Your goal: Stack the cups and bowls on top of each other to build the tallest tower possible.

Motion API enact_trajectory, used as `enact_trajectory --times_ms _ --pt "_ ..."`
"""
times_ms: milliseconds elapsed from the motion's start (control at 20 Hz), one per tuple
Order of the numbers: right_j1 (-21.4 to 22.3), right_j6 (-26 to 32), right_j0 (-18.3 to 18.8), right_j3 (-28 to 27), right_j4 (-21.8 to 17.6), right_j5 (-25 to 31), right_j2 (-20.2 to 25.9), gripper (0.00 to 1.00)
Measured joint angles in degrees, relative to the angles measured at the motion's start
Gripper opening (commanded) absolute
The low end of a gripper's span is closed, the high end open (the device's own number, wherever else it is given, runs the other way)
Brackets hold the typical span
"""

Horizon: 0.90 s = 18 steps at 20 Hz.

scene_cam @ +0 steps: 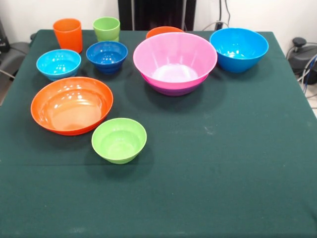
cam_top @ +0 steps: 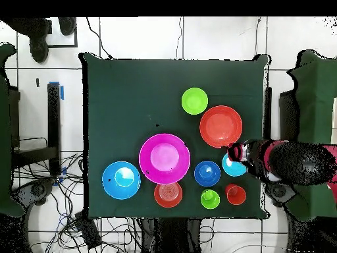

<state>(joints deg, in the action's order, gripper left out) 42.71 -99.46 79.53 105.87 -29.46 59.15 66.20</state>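
Note:
The pink bowl [scene_cam: 175, 62] [cam_top: 164, 158] sits nested in the purple bowl [scene_cam: 174, 90]. A big blue bowl [scene_cam: 238, 48] [cam_top: 121, 179] stands apart from them. The wide orange bowl [scene_cam: 72, 104] [cam_top: 220, 126] and the lime-green bowl [scene_cam: 119, 140] [cam_top: 195, 101] rest singly. Light-blue [scene_cam: 58, 63] [cam_top: 232, 168], dark-blue [scene_cam: 107, 55] [cam_top: 207, 173] and small orange [scene_cam: 163, 31] [cam_top: 168, 194] bowls stand alone. The orange cup [scene_cam: 68, 34] [cam_top: 235, 194] and green cup [scene_cam: 106, 28] [cam_top: 210, 198] stand upright. My gripper [cam_top: 235, 153] shows only in the overhead view, above the light-blue bowl's edge.
A dark green cloth [scene_cam: 223, 163] [cam_top: 131, 99] covers the table. My arm [cam_top: 289, 163] reaches in over the table's edge beside the cups. Cables and black equipment [scene_cam: 302, 54] lie beyond the table's edges.

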Motion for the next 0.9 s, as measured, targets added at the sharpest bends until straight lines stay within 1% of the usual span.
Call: enact_trajectory --times_ms 200,500,600,900 --pt "-5.1 0.0 -1.1 -3.1 -1.6 1.0 -1.8 1.00" --pt "-10.6 0.8 -1.4 -5.6 -3.2 1.2 -3.2 1.00" --pt "-13.6 1.9 -1.4 -6.8 -4.0 1.2 -3.3 1.00" --pt "-17.7 4.4 -1.4 -8.1 -5.4 1.2 -3.4 1.00"
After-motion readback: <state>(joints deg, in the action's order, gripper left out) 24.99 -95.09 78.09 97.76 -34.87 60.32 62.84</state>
